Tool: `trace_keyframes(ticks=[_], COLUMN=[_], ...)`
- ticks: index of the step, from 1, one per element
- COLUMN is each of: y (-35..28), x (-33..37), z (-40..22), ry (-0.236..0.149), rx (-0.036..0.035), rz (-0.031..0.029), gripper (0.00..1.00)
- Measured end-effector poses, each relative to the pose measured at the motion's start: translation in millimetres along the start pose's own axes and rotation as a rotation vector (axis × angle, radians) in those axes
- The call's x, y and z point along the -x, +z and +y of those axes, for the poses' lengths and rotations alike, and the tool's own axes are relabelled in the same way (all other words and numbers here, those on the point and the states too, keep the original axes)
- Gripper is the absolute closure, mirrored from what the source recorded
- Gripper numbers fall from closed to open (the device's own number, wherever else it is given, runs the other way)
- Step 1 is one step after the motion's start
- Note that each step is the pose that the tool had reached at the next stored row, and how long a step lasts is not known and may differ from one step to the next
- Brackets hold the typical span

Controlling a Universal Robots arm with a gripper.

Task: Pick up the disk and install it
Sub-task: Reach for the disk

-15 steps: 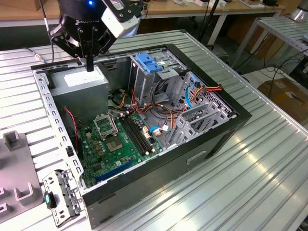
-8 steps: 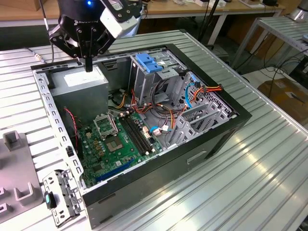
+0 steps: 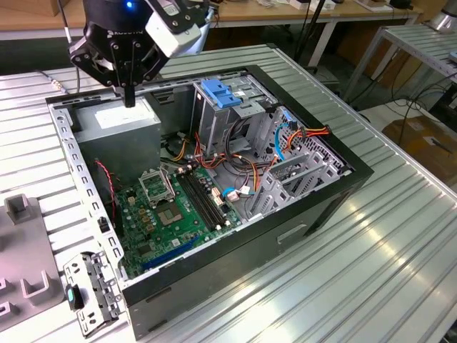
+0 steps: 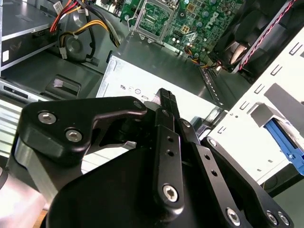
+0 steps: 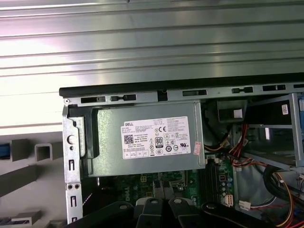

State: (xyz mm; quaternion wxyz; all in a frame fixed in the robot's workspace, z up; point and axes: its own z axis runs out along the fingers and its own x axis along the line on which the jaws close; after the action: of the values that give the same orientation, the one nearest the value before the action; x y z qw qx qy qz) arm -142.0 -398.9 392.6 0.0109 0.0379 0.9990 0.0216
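Hovering above power supply (image 3: pixel 118 118) at far corner of open computer case (image 3: pixel 307 214): gripper (image 3: pixel 129 102), fingers pressed together, nothing held. Disk (image 5: pixel 3 151): blue rail edge peeks in first wrist view, at grey holder (image 3: pixel 16 209) outside case, exterior view's left, well apart from gripper.

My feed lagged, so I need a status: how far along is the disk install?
Nothing looks done. The hand hangs shut and empty above the power supply. The disk, seemingly the blue-edged part beyond the case wall, lies ungrasped. Pickup and install are both left.
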Motion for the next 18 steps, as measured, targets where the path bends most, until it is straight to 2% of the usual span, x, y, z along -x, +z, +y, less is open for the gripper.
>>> trace_keyframes(ticks=[18], y=[0.2], x=[-5.4], z=[-0.4], ry=[0.0], rx=[-0.0001], rz=[0.0022], gripper=[0.89])
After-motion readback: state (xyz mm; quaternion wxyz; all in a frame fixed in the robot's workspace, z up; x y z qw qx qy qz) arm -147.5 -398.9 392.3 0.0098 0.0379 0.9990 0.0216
